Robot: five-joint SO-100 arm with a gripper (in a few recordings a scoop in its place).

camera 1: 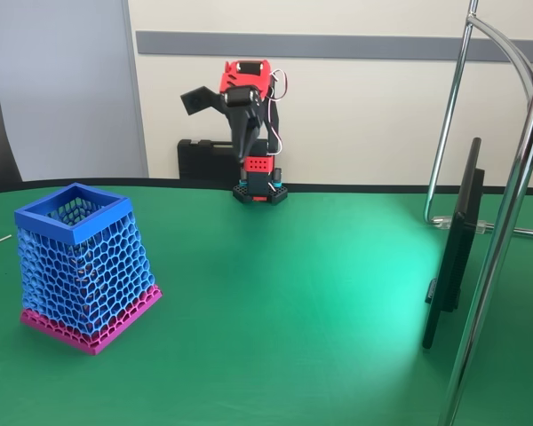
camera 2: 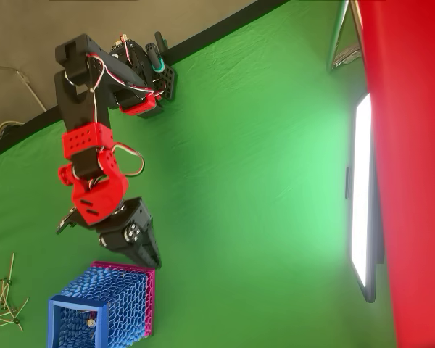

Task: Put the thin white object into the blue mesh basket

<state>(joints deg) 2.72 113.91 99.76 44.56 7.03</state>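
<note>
In the fixed view, the blue mesh basket (camera 1: 82, 263) stands on the green table (camera 1: 302, 311) at the picture's left, upright on its magenta bottom band. The red and black arm (camera 1: 250, 133) rises well behind the basket, near the far table edge, its gripper (camera 1: 245, 142) pointing down; whether the claw is clenched or released cannot be told here.

In the overhead view, the gripper (camera 2: 146, 254) hangs just above the basket (camera 2: 105, 308), near its magenta band, fingers apparently together and grasping nothing. A small pale knobbed piece, possibly the thin white object (camera 2: 90, 323), lies inside the basket. Thin pale sticks (camera 2: 1, 301) lie scattered left of the basket.
</note>
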